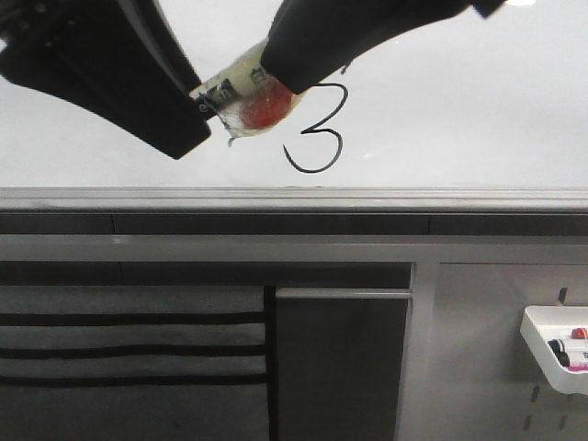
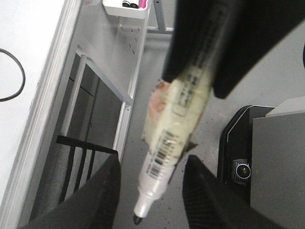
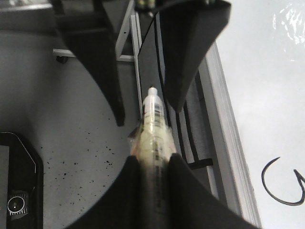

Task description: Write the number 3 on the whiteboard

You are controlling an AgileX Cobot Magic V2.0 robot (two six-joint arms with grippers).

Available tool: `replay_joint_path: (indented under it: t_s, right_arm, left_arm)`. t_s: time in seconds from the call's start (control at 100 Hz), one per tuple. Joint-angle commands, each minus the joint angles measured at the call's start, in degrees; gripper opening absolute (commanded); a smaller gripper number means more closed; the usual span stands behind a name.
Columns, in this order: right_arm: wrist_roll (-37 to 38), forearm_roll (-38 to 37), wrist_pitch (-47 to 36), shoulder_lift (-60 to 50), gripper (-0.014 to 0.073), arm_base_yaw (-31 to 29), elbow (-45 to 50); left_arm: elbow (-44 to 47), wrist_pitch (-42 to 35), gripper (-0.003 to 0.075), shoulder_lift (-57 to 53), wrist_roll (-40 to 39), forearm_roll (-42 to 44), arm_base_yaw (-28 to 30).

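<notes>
The number 3 [image 1: 318, 129] is drawn in thin black ink on the whiteboard [image 1: 459, 110]. My right gripper [image 1: 276, 78] is shut on a white marker [image 1: 243, 92] wrapped in yellowish tape, held just left of the numeral and off the board. The marker's nib end points into my open left gripper [image 1: 179, 110]. In the left wrist view, the marker [image 2: 167, 143] hangs between the left fingers [image 2: 97, 200], touching neither. In the right wrist view, the right gripper [image 3: 153, 162] clamps the marker [image 3: 153, 119]; part of the numeral [image 3: 281, 188] shows.
A grey metal rail [image 1: 294, 197] runs along the board's lower edge. Below it are a grey slotted panel [image 1: 129, 349] and a small white tray of markers [image 1: 551, 344]. A black base [image 2: 243, 157] sits on the speckled floor.
</notes>
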Motion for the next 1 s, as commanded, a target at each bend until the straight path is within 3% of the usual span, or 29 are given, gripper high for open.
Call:
replay_joint_path:
  t_s: [0.0, 0.4, 0.49, 0.69, 0.75, 0.83, 0.99]
  right_arm:
    - [-0.7, 1.2, -3.6, -1.8, -0.0038, 0.1, -1.7]
    - [-0.7, 1.2, -2.4, -1.8, -0.0038, 0.1, -1.7]
    - [-0.4, 1.2, -2.5, -1.8, -0.0018, 0.1, -1.7]
    - [3.5, 1.2, -3.8, -2.8, 0.0281, -2.0, -1.7]
    - [5.8, 1.2, -4.1, -4.2, 0.0337, -4.7, -1.7]
    - [8.6, 1.2, -4.2, -7.4, 0.0346, -9.2, -1.7]
    - [16.0, 1.2, -4.1, -13.4, 0.0345, -19.3, -1.7]
  left_arm:
    - [-2.7, -1.3, 0.0248, -0.7, 0.1, -1.6, -0.6]
    - [-3.2, 0.3, 0.0004, -0.8, 1.1, -1.9, -0.6]
    - [-3.2, 0.5, -0.0018, -0.8, 1.1, -1.9, -0.6]
    - [-3.2, -0.5, -0.0018, -0.8, -0.7, -1.9, 1.3]
    - [-3.2, -2.5, -0.0018, -0.8, -2.9, -1.6, 3.2]
    - [-2.6, -7.0, -0.0018, -0.8, -6.8, -1.5, 7.5]
    - [2.0, -25.0, -0.0018, -0.8, -20.5, -3.8, 16.9]
